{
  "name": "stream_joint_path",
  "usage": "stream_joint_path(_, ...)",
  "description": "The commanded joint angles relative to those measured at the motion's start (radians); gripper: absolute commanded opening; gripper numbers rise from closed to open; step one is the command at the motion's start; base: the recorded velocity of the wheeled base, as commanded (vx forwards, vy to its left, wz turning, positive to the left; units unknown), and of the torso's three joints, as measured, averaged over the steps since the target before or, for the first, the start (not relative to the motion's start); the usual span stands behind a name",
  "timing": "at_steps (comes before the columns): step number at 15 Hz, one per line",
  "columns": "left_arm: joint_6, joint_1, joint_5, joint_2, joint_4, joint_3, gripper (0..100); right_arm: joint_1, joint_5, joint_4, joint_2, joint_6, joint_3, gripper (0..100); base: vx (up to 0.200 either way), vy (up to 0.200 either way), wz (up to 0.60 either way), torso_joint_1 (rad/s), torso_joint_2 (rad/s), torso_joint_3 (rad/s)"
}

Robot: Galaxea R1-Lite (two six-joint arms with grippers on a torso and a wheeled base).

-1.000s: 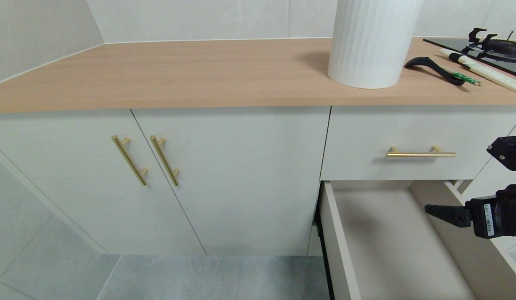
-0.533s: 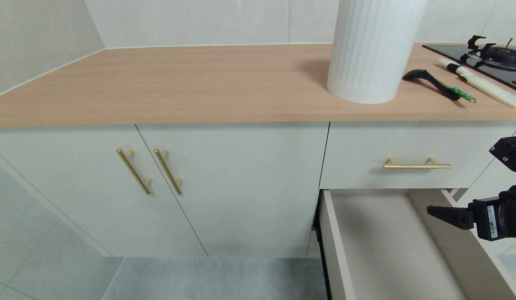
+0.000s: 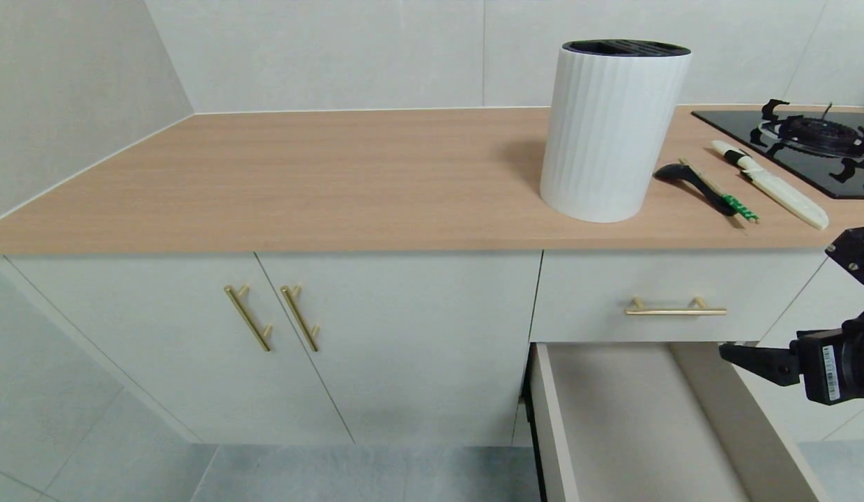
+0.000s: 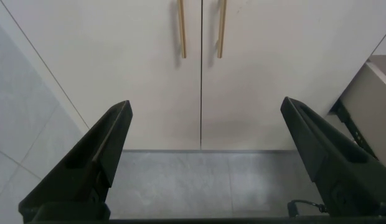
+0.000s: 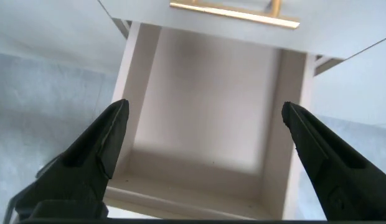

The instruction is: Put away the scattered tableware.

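On the wooden counter, right of a tall white ribbed holder (image 3: 613, 132), lie a black spoon (image 3: 693, 183), green-tipped chopsticks (image 3: 738, 203) and a white knife (image 3: 770, 185). Below the counter's right end a lower drawer (image 3: 634, 425) stands pulled out, its pale floor bare. My right gripper (image 3: 745, 359) hovers over the drawer's right side, open and holding nothing. In the right wrist view the right gripper (image 5: 204, 111) looks down into the drawer (image 5: 208, 74). My left gripper (image 4: 205, 106) is open and holds nothing, low in front of the two cabinet doors (image 4: 261, 74).
A gas stove (image 3: 808, 136) sits at the counter's far right. A shut upper drawer with a gold handle (image 3: 676, 310) is above the open one. Two gold door handles (image 3: 271, 317) are on the left cabinet. Grey tiled floor (image 4: 199, 180) lies below.
The whole head picture has shifted downward, so the camera has moved; the holder's black top is now in view. The tableware on the counter lies as before.
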Motion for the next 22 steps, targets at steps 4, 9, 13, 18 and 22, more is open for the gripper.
stream_joint_path(4, 0.0, 0.0, 0.0, 0.001, 0.0, 0.0, 100, -0.05, 0.009, 0.244, 0.111, -0.018, -0.388, 100, 0.0, 0.0, 0.0, 0.0, 0.0, 0.0)
stream_joint_path(9, 0.0, 0.0, 0.0, 0.001, 0.0, 0.0, 100, -0.055, -0.007, 0.388, 0.197, 0.008, -0.587, 100, 0.0, 0.0, 0.0, 0.0, 0.0, 0.0)
stream_joint_path(13, 0.0, 0.0, 0.0, 0.001, 0.0, 0.0, 100, -0.15, -0.016, 0.365, 0.33, 0.014, -0.664, 100, 0.0, 0.0, 0.0, 0.0, 0.0, 0.0)
stream_joint_path(18, 0.0, 0.0, 0.0, 0.001, 0.0, 0.0, 100, -0.19, -0.017, 0.255, 0.39, 0.012, -0.646, 100, 0.0, 0.0, 0.0, 0.0, 0.0, 0.0)
stream_joint_path(22, 0.0, 0.0, 0.0, 0.001, 0.0, 0.0, 100, -0.2, -0.016, 0.154, 0.431, 0.016, -0.633, 100, 0.0, 0.0, 0.0, 0.0, 0.0, 0.0)
